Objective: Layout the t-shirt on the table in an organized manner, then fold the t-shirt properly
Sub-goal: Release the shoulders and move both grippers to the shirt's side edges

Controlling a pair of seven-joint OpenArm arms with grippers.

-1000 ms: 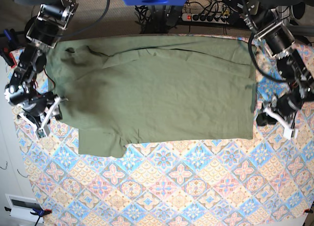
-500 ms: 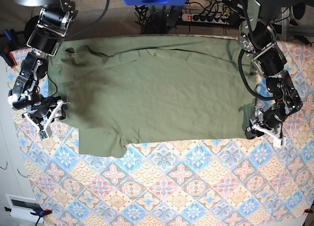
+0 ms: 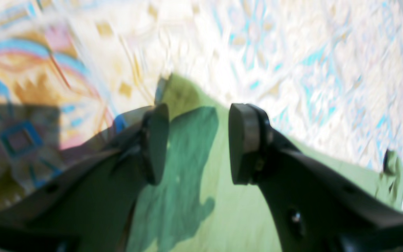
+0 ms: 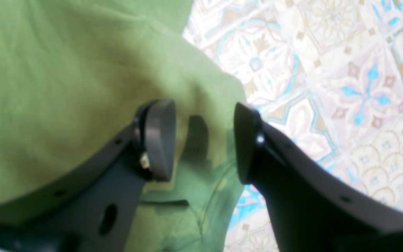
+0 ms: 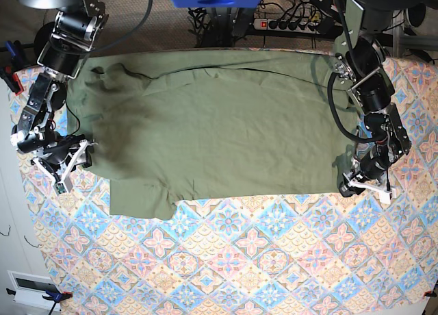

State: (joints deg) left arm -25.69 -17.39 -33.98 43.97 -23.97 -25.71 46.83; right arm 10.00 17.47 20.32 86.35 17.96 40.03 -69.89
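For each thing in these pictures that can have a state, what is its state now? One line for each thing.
t-shirt: spread on the table, wrinkled, not folded yet, one sleeve sticking out at the near edge.
table: covered by a patterned cloth, shirt lying on its far half.
left gripper: jaws open over the shirt's corner, holding nothing.
right gripper: jaws open over the shirt's edge, holding nothing.

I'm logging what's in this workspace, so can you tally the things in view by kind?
Garments: 1, the t-shirt
Tables: 1, the table
End effectors: 2, the left end effector and the right end effector
Power strips: 1, the power strip
Total: 5
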